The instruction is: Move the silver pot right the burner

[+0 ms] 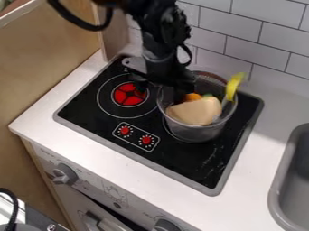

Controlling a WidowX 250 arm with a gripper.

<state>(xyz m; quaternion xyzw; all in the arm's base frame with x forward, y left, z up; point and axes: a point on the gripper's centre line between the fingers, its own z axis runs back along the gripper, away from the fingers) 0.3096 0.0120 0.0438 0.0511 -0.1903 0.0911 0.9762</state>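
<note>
oven knob (64, 174): down at seven o'clock, below the counter; no bother to anyone.
sink (275, 191): four o'clock, beside the stove; a pot shoved too far that way heads for it.
pot (194, 132): three o'clock on the black cooktop (151, 152), over its plain ring (170, 133).
food: a beige piece (196, 111) and an orange bit (193, 97) inside; a tilt could roll them out, i reckon.
red burner (129, 94): ten o'clock, just beside the pot.
gripper (161, 89): at the pot's ten o'clock, fingers apart; grabbing one side might tip the load, or the food might block the inner finger.
yellow handle (236, 84): leans out at the pot's one o'clock; a jolt could flip it.
tiled wall (244, 44): one o'clock, little room behind.
</note>
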